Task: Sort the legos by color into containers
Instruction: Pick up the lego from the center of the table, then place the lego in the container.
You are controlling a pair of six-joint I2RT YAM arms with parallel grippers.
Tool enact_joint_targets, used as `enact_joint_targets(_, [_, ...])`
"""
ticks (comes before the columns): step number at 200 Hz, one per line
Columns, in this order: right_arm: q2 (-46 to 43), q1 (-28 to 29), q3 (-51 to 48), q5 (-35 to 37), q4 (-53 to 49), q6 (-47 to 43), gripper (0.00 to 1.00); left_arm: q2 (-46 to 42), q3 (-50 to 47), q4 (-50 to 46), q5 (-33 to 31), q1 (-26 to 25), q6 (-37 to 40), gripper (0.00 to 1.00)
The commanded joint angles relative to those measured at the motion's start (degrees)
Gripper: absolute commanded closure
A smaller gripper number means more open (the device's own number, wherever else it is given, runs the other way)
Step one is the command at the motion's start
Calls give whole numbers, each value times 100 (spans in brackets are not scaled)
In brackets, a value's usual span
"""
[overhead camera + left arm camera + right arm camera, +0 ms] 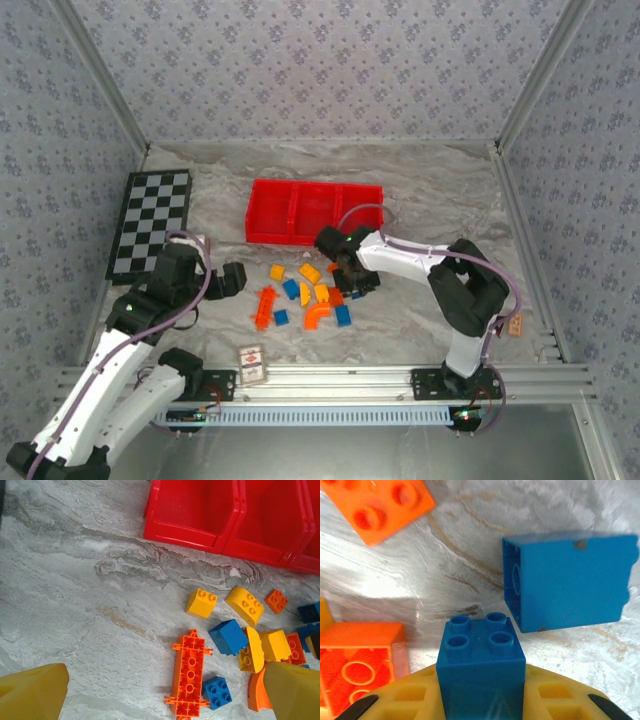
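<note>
The right hand [481,702] is clamped on a blue brick [481,667], low over the table [420,180] among the loose legos [300,292]. The left hand [232,280] hangs spread wide with nothing in it, near the long orange brick [190,675]. Just beyond the pile lies the red tray [300,238], all three compartments bare
</note>
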Motion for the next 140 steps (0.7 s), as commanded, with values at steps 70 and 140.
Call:
enact_joint_targets(70, [-768,-627,1204,116,-387,-1049,73,154,-84,209,218,-45,-36,0])
enact_joint_targets(140, [720,-1550,2942,-209,-469,-1674,74,257,-84,207,254,-262,-36,0])
